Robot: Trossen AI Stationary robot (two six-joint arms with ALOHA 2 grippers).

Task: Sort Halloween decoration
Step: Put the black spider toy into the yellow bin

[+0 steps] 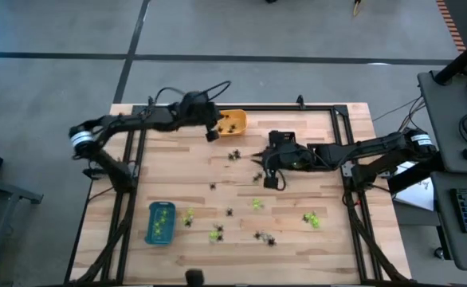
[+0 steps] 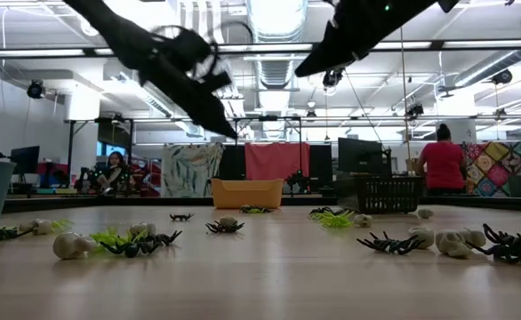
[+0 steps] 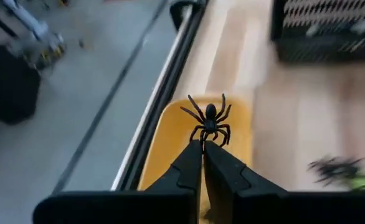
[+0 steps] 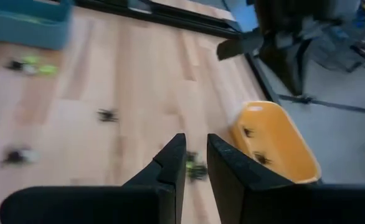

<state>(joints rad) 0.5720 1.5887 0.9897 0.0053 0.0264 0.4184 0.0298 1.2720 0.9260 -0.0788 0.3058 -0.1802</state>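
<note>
Spider, black, pinched in left gripper fingertips right over orange tray at table's 12 o'clock, likely for dropping with other spiders. Remaining trinkets scattered centre to 6 o'clock. Right gripper slightly parted, empty, above centre, probably seeking next pick.
</note>
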